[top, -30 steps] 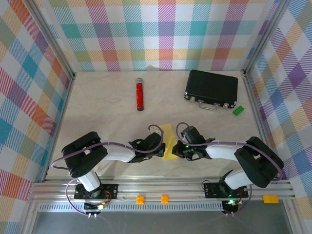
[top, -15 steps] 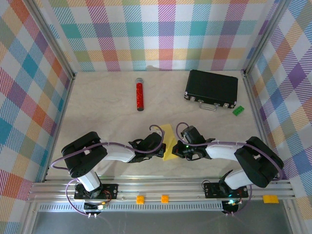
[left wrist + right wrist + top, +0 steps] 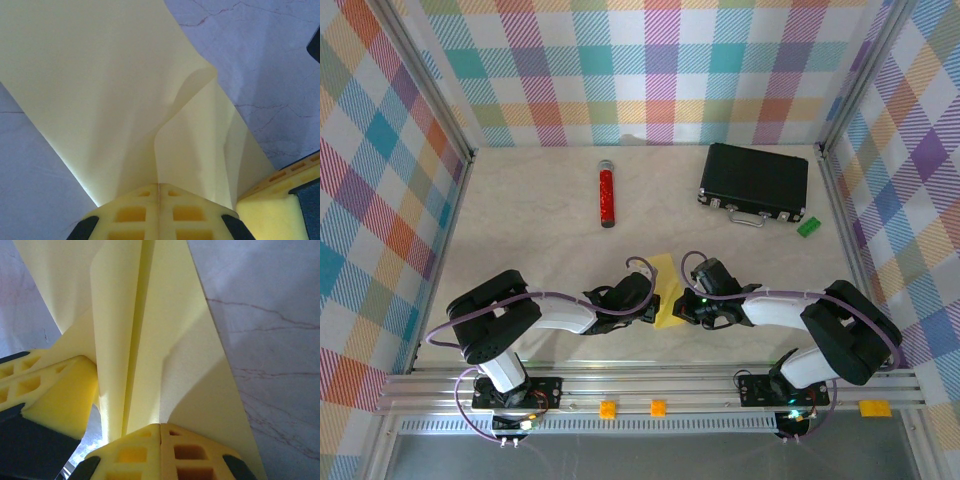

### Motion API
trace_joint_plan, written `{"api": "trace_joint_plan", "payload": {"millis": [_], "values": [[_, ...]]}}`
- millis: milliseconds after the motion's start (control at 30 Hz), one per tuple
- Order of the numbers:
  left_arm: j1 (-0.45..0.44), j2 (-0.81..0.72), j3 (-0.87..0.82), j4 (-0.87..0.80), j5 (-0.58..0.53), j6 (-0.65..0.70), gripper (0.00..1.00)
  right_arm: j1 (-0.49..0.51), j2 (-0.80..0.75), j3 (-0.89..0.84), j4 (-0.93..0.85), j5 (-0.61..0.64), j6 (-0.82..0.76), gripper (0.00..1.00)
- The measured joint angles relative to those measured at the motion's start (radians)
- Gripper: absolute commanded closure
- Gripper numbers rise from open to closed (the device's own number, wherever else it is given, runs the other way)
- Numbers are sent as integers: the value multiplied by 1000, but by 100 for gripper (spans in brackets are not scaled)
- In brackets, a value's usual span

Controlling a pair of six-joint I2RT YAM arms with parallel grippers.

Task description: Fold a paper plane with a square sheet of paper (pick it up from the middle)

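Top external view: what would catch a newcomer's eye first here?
The creased yellow paper at front centre stands out, gripped from either side by the left gripper and the right gripper, both shut on it. Farther back lie a red cylinder and a black case.

Enclosed table booth, plaid-lined, evenly lit.
Three walls (image 3: 660, 70) in a pastel checked pattern, at the back and both sides; pale marble-patterned table (image 3: 530, 210) with thin reddish veins; grey metal posts (image 3: 427, 90) at the back corners; ribbed metal rail (image 3: 650, 384) along the near edge.
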Motion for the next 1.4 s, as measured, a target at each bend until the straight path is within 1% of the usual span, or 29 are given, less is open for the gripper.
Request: {"api": "trace_joint_plan", "payload": {"millis": [833,1100,1200,1400], "values": [[14,-12,-13,14,5,55,96,0,-3,-10,16,0,-1,96],[20,14,-35,97,19,54,96,0,-3,-10,14,-1,-10,94],[22,18,-48,131,27,51,96,0,-4,-10,13,-1,-16,92],[22,13,-57,141,35,50,95,0,-27,-6,-33,8,-30,93]]}}
